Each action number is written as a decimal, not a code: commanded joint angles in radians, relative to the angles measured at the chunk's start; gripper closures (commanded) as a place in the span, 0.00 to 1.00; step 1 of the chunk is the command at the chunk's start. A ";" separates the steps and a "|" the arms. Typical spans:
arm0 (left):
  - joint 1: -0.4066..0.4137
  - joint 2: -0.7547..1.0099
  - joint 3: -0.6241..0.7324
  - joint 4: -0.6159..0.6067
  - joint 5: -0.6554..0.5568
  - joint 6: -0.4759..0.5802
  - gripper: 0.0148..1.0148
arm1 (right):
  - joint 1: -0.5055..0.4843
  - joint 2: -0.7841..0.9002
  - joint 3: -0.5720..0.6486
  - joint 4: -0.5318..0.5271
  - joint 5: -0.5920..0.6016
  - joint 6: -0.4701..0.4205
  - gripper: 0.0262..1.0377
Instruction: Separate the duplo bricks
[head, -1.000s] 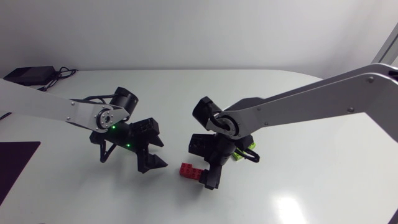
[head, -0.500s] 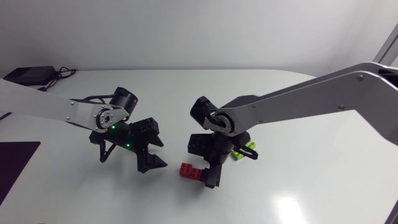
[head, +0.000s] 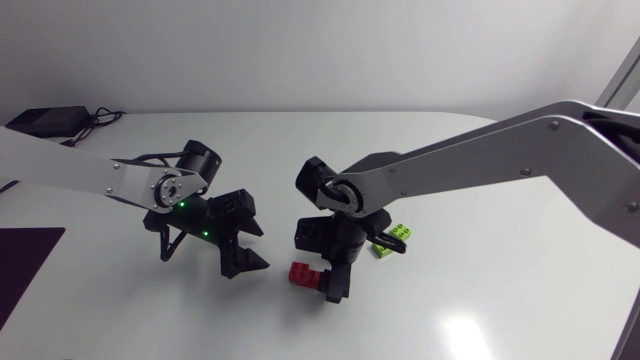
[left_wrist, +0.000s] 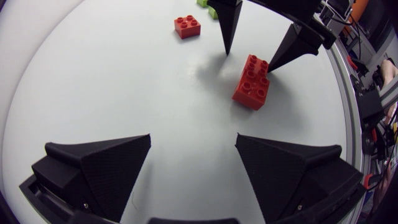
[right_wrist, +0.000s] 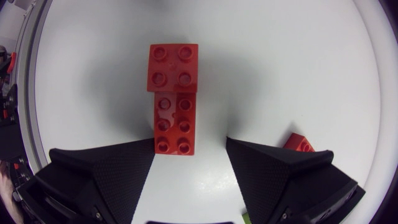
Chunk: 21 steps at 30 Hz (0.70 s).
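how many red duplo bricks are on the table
3. A square brick joined to a longer brick, between the fingers of the open right hand; a loose brick near the green bricks. Others may be hidden.

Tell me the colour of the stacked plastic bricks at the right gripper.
Red; the stacked bricks show clearest in the right wrist view.

A square red brick (right_wrist: 173, 65) is joined to one end of a long red brick (right_wrist: 175, 124), both lying studs up. A small red brick (left_wrist: 187, 26) and green bricks (head: 392, 240) lie loose, apart from the pair.
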 joint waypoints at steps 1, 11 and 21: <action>0.016 -0.013 -0.006 -0.007 0.017 0.036 0.06 | 0.014 0.045 0.003 -0.025 0.001 -0.020 0.33; 0.019 -0.015 -0.008 -0.007 0.017 0.040 0.06 | 0.028 0.054 -0.005 -0.034 -0.007 -0.031 0.64; 0.008 -0.021 -0.003 -0.008 0.019 0.037 0.06 | 0.016 -0.067 -0.074 -0.026 -0.070 -0.048 0.65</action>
